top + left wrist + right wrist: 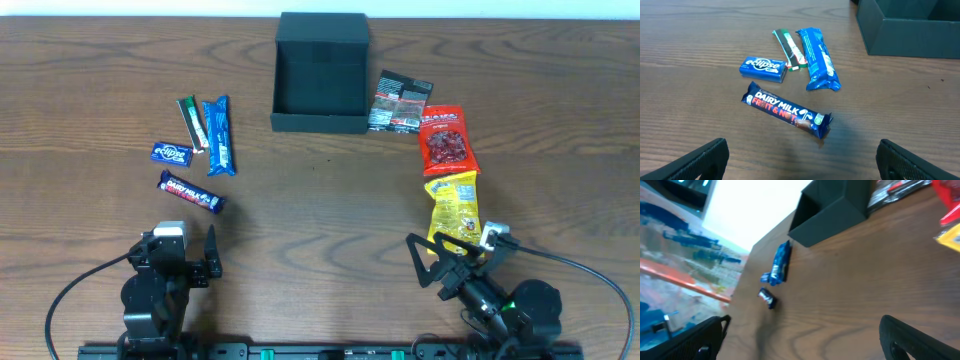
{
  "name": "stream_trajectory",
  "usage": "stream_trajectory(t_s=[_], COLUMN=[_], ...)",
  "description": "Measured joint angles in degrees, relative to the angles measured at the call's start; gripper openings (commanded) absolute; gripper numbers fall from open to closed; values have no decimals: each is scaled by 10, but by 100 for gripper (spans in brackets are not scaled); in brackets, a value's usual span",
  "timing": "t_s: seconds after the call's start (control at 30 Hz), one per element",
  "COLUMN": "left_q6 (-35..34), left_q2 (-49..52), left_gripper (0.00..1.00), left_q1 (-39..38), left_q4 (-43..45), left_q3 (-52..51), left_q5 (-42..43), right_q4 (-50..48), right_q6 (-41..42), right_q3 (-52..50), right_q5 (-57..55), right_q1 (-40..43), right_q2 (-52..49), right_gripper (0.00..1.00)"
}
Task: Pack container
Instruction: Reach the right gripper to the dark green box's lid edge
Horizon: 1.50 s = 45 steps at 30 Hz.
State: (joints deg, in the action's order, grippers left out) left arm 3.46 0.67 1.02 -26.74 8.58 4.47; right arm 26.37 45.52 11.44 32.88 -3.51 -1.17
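Note:
The container is a dark box at the back centre, open and empty, with its lid standing up behind; it shows again as the container and the container. Left of it lie a green stick, a blue packet, an Eclipse box and a Dairy Milk bar. My left gripper is open near the front edge, just short of the Dairy Milk bar, holding nothing. My right gripper is open at the front right, beside a yellow bag.
Right of the container lie black packets and a red bag, with the yellow bag below them. In the left wrist view the Eclipse box, green stick and blue packet lie close together.

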Motion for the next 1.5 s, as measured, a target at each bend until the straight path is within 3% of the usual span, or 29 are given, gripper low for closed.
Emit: stream_trajectory(t_s=[0.13,0.33,0.57,0.77,0.97,1.23,1.5], left_q6=[0,0,0,0,0,0,0], left_q2=[0,0,0,0,0,0,-1], left_gripper=[95,95,95,95,95,95,95], left_q1=[0,0,0,0,0,0,0], left_q4=[0,0,0,0,0,0,0], left_q3=[0,0,0,0,0,0,0], left_q5=[0,0,0,0,0,0,0], right_q4=[-5,-12,-18,-15,69,236,295], right_q6=[16,0,-47,-44,-3,42,68], right_q3=[0,60,273,452,662,956,1068], right_q5=[12,3,-37,-83,-167,-198,-183], right_q1=[0,0,-10,-79,-162,-188,-188], right_q2=[-51,-248,-522,-739,-921,-1188,-1337], right_gripper=[99,99,99,99,99,99,99])
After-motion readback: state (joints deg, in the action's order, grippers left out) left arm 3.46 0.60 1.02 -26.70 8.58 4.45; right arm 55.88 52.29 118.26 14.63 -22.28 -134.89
